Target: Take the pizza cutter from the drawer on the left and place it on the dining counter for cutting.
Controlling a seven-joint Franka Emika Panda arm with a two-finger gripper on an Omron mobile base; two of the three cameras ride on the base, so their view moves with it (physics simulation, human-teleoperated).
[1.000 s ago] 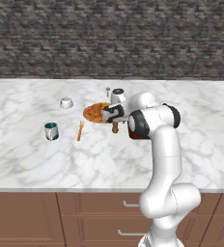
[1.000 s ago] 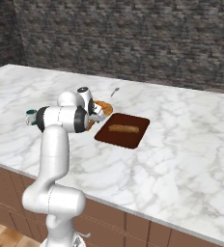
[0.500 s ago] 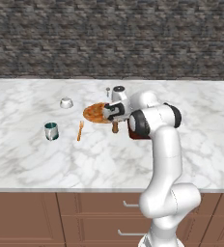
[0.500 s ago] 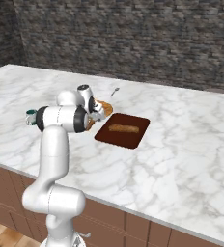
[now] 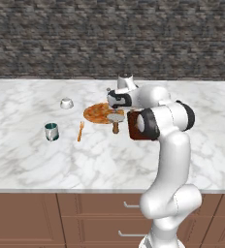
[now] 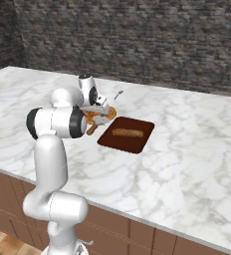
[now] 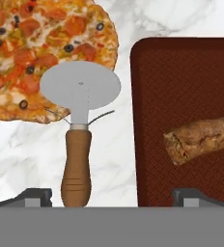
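Observation:
The pizza cutter (image 7: pixel 79 120) lies flat on the white marble dining counter (image 5: pixel 32 155). Its silver wheel overlaps the pizza's edge and its brown wooden handle (image 5: pixel 116 128) rests on the marble. My gripper (image 7: pixel 112 197) hangs straight above the handle, open, its two fingertips (image 7: pixel 36 195) wide apart and touching nothing. In the base views the gripper (image 5: pixel 116 109) (image 6: pixel 100 110) points down over the pizza cutter (image 6: pixel 92 128). The drawer is in view.
A pizza (image 5: pixel 99 113) lies left of the cutter. A dark red tray (image 6: pixel 126 133) with a bread roll (image 7: pixel 201 137) sits right of it. An orange fork (image 5: pixel 80 131), a green cup (image 5: pixel 51 131) and a white bowl (image 5: pixel 66 103) stand further left. A stone wall (image 5: pixel 109 38) backs the counter.
The arm has clearly shifted. The pizza cutter lies where it was, and the jaws stay wide.

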